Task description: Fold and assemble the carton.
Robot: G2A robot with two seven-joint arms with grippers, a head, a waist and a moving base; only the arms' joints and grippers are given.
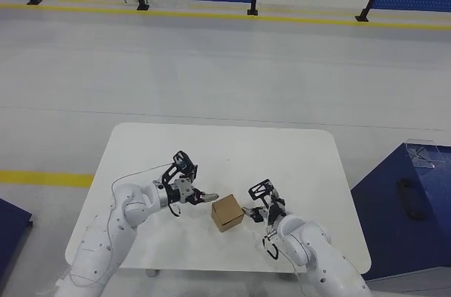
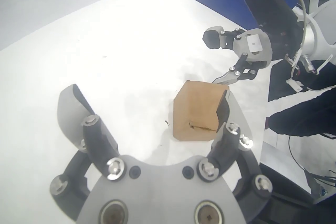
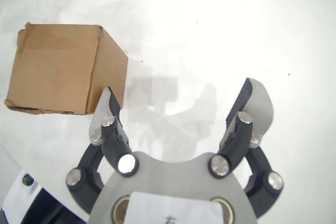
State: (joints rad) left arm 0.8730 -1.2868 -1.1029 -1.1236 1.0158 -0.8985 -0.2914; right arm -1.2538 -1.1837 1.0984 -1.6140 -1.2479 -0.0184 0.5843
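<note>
1. The carton (image 1: 227, 212) is a small brown cardboard cube. The faces that show are folded shut, with rough edges along some seams. It stands on the white surface (image 1: 284, 156) toward the robot's side, between the two arms.
2. The left claw (image 2: 151, 109) is spread wide and grips nothing. It is held high beside the carton. In the left wrist view one of its fingers (image 2: 227, 107) overlaps the carton's near corner; whether the pad presses the cardboard cannot be told. The other finger is well apart from the carton, over bare surface.
3. The right claw (image 3: 181, 99) is also spread wide, with nothing between its pads. One of its fingers (image 3: 111, 101) lies at the carton's lower corner, touching it or just beside it. The other stands apart over bare surface.
4. In the left wrist view the right claw sits on the far side of the carton, one fingertip at the carton's upper far edge.
5. In the top view the two claws flank the carton from opposite sides.
6. A blue cabinet (image 1: 403, 215) stands on the floor off the surface's right side.
</note>
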